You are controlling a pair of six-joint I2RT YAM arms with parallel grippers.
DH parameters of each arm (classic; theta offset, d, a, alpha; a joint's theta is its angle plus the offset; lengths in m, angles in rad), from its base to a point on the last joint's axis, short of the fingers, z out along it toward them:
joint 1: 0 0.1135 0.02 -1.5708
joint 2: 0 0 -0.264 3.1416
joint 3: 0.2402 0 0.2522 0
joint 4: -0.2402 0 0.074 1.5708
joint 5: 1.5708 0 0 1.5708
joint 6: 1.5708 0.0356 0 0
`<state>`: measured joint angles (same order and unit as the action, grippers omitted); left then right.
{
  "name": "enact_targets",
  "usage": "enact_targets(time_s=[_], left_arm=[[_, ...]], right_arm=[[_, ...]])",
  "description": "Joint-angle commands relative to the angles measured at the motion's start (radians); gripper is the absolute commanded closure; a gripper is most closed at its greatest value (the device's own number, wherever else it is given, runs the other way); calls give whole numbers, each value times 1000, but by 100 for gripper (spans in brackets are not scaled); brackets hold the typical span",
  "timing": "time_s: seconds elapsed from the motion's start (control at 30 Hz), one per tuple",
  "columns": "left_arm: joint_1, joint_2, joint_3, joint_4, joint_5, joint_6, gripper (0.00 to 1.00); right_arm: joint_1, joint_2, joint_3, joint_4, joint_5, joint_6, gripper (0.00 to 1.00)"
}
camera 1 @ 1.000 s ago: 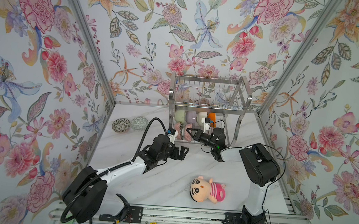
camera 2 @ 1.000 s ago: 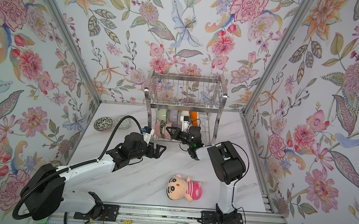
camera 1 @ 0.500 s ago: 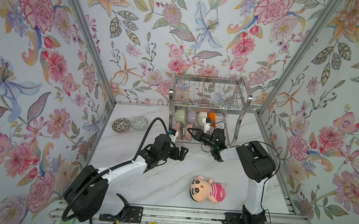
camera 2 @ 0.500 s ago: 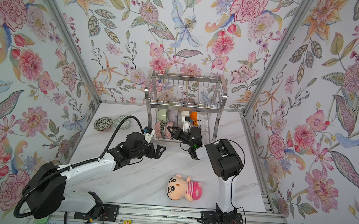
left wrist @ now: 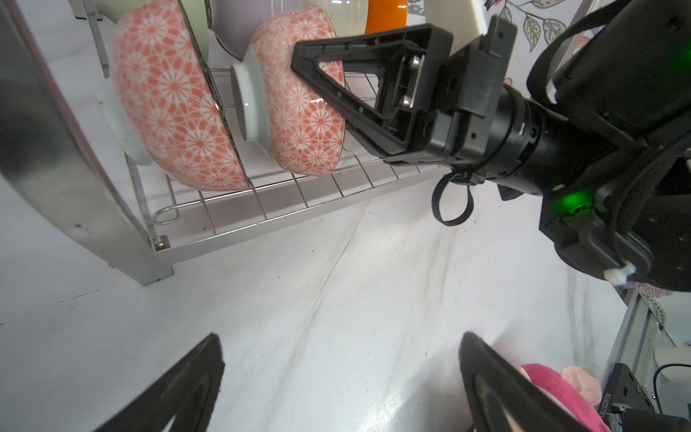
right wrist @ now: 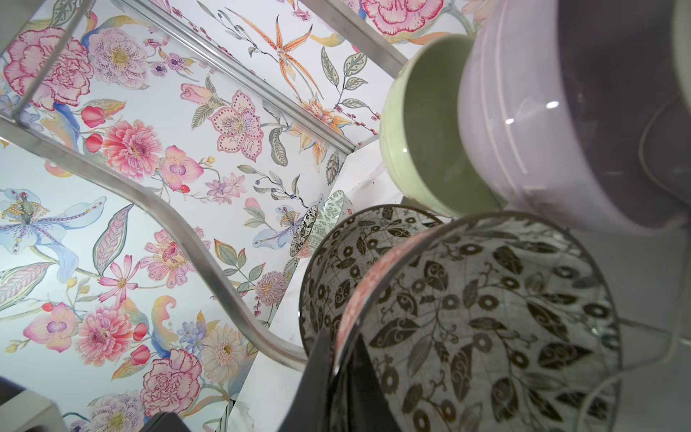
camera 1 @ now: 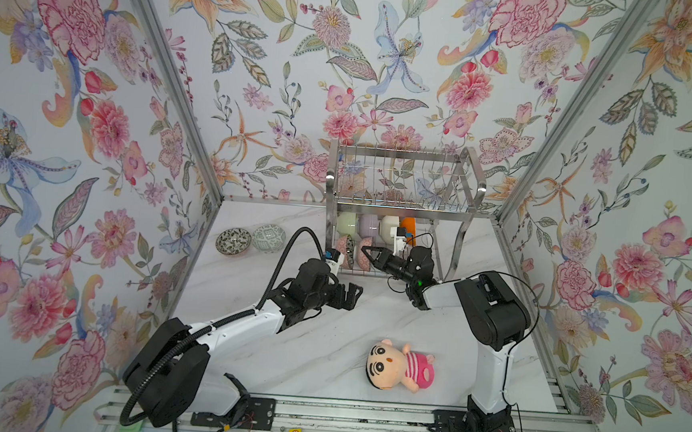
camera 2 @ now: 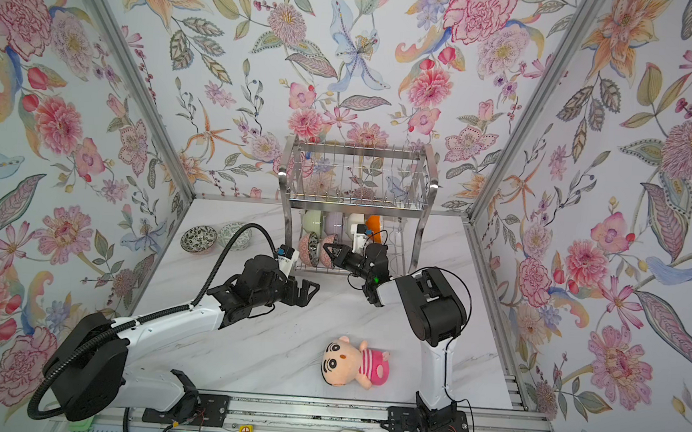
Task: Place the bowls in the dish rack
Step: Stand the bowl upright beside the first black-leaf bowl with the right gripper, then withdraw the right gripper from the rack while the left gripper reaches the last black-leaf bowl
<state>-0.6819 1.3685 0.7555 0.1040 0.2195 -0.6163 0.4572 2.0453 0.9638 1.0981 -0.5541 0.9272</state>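
Observation:
The dish rack stands at the back. Its lower tier holds pale green, lavender, cream and orange bowls, with two patterned bowls on edge in front of them. My right gripper is shut on the rim of the nearer patterned bowl, one finger inside and one outside. My left gripper hangs open over the table before the rack, holding nothing. Two more patterned bowls sit on the table at the left.
A plush doll in a pink striped shirt lies on the marble table near the front. The rack's curved steel leg stands close to my left gripper. Flowered walls close in the table on three sides.
My right arm's elbow has shifted slightly toward the rack while its gripper stays on the bowl's rim. The left arm has barely moved.

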Motion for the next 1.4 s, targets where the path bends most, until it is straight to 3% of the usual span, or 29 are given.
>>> enact_targets(time_s=[0.0,0.17,0.43,0.63,0.93,1.17,1.37], left_arm=[[-12,0,22,-17,-23,1,1],[-13,-2,19,-20,-22,-4,1],[-12,-3,25,-32,-28,3,1],[-11,-14,27,-45,-38,5,1],[13,-78,69,-171,-139,87,0],[116,-147,90,-261,-240,133,1],[319,-229,26,-210,-224,97,1]], right_arm=[[-3,24,33,5,14,-12,89],[2,30,39,6,24,-7,89],[3,16,40,-6,25,-6,76],[4,-13,23,0,28,1,73],[-10,-118,-45,-55,55,-42,69],[-27,-229,-105,-138,82,-98,62],[-7,-377,-159,-283,140,-216,49]])
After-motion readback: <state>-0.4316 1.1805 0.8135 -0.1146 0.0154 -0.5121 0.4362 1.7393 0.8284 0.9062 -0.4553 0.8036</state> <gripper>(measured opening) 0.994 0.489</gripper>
